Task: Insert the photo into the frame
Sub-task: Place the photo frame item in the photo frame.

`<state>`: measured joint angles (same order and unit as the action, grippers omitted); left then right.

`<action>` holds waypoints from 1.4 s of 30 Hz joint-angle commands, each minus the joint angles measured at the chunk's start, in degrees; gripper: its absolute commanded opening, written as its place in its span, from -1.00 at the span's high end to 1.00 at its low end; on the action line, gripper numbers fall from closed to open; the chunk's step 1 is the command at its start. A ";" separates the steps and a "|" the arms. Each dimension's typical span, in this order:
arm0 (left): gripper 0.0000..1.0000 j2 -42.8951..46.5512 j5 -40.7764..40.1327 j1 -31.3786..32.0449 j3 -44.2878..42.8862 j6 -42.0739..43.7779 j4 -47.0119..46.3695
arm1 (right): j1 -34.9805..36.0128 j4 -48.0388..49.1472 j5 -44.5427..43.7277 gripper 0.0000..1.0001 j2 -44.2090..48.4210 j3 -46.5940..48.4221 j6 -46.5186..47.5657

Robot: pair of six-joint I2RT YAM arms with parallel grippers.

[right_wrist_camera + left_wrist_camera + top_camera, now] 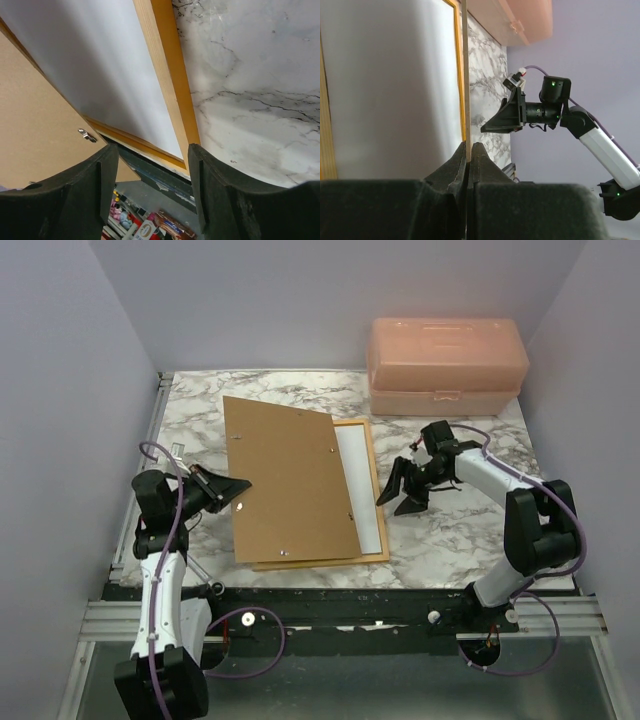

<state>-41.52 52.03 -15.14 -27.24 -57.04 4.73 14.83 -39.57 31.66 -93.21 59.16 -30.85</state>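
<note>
Photo (360,480), top view: white side up inside frame (379,490), left part hidden under backing board (290,480); printed side not visible.
Frame, top view: orange, flat on marble table (450,530), mid-table.
Backing board, top view: brown, skewed over frame, covering most of it, left edge past frame's left side; resting or lifted, cannot tell.
Left gripper (240,487), top view: at board's left edge, jaws closed thin on it.
Right gripper (400,498), top view: just right of frame's right rail, jaws apart, nothing between.
Pink box (445,365), top view: back right of table, almost touching frame's back right corner.
Left wrist fingers (482,165): pinched tight on board's thin edge, board seen edge-on; white sheet and orange rail to the left, right arm beyond over the marble.
Right wrist fingers (215,195): spread wide, empty, with orange rail running between them; white back of photo beside rail, brown board with metal clip (86,134) overlapping it at left.
</note>
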 commanded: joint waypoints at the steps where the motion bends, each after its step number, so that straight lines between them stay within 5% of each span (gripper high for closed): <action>1: 1.00 -4.13 1.33 3.57 -0.44 -2.62 -11.15 | -1.56 4.37 5.58 -0.26 -1.53 -2.53 0.73; 29: 1.00 -28.24 -8.46 14.96 -3.08 -5.01 -28.82 | -2.67 13.79 7.40 0.29 -10.34 -7.51 -0.33; 42: 1.00 -35.46 -9.86 20.73 -2.16 -4.34 -32.24 | -2.61 14.87 8.33 0.38 -10.94 -8.72 -0.20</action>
<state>-74.83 41.98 3.88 -27.86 -61.71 -23.59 12.43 -25.19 40.45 -102.50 51.77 -31.44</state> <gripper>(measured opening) 0.021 0.318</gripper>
